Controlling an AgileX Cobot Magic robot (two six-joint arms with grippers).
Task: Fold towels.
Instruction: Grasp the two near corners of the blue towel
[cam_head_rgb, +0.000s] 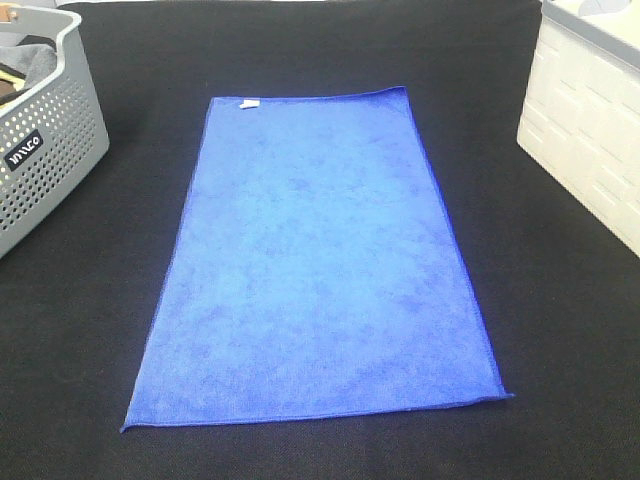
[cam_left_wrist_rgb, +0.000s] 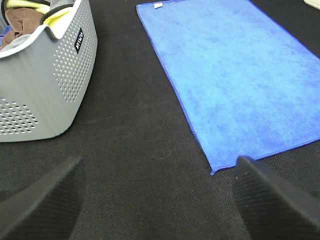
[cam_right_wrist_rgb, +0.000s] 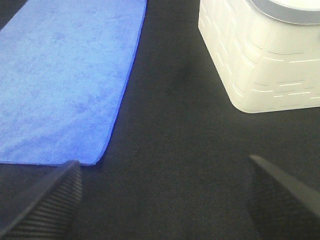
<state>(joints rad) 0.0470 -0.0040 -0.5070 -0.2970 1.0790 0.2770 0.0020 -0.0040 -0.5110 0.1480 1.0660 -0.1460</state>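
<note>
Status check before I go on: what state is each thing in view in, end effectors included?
blue towel: spread flat on the black table, unfolded, nothing gripping it.
grey basket: upright, cloths inside.
white basket: upright, contents not visible.
left end effector: open, holding nothing.
right end effector: open, holding nothing.

A black label (cam_head_rgb: 22, 155) on the grey basket (cam_head_rgb: 60, 120), upper left of the high view, carries white capitals that look like "MYXCO", though this is not certain. The white tag (cam_head_rgb: 248, 102) on the blue towel (cam_head_rgb: 320, 260) is too small to read.
</note>
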